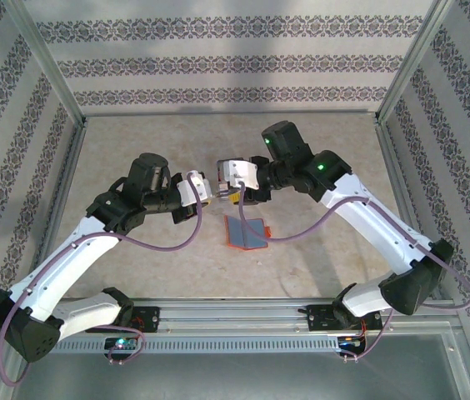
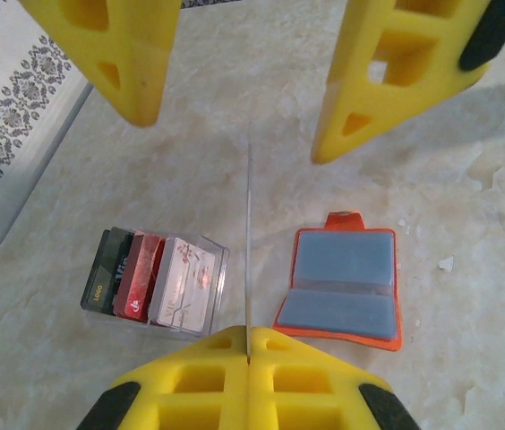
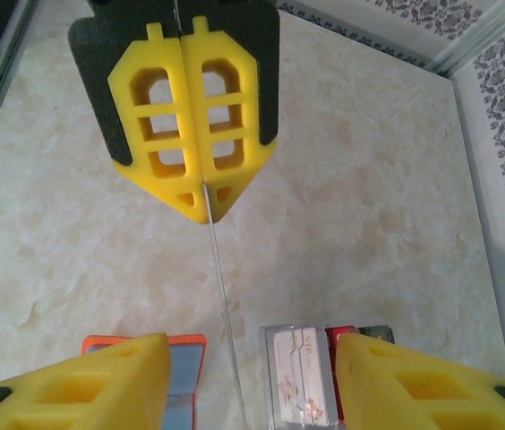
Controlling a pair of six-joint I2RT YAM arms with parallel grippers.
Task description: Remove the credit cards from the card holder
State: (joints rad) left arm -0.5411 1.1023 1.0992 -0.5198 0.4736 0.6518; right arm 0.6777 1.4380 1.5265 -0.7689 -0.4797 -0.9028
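The orange card holder [image 2: 342, 287] lies open and flat on the table, its grey-blue inner side up; it is also in the top view [image 1: 245, 233]. My left gripper [image 2: 248, 339] is shut on one credit card [image 2: 248, 224], seen edge-on as a thin line held above the table. My right gripper [image 3: 243, 394] is open, one yellow finger [image 2: 136, 63] on each side of that card's far end, with a gap on both sides. In the top view the two grippers meet tip to tip, left gripper [image 1: 210, 190] and right gripper [image 1: 235, 193], just behind the holder.
A clear tray [image 2: 212, 269] stands behind the holder with a dark, a red and a pale card upright in it. The pen's metal frame and patterned walls ring the marbled table [image 1: 318, 150].
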